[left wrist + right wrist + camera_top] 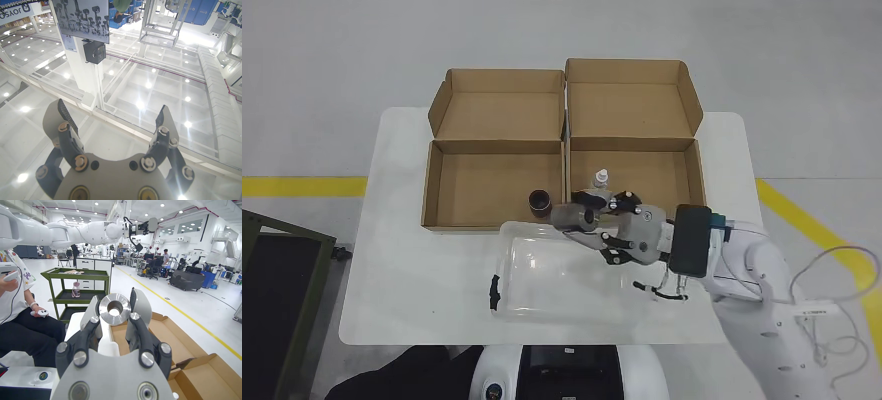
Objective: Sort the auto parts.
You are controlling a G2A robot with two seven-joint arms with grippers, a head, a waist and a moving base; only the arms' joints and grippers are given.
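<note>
1. The right gripper (pixel 115 297) has its toothed fingers (pixel 94 308) clamped on opposite edges of a thick silver metal cylinder with a round central hole (pixel 115 309). The cylinder is held off every surface, with its flat face turned to the wrist camera.
2. In the top view the right gripper hangs above the near corner where the two boxes meet, at the far rim of a transparent plastic bin with a black latch (pixel 542 300).
3. The left brown cardboard box (pixel 457 190) holds a short dark cylinder (pixel 539 202) in its near right corner, just beside the gripper.
4. The right brown cardboard box (pixel 672 175) holds a small white and silver part (pixel 600 180) near its near left corner.
5. Both boxes stand side by side, touching, with their lids folded open on the far side. They and the bin rest on a white table (pixel 392 260).
6. The left gripper (pixel 111 109) has its fingers spread wide with nothing between them, and it points at the ceiling. The white left arm (pixel 75 236) is raised high, well apart from the table.
</note>
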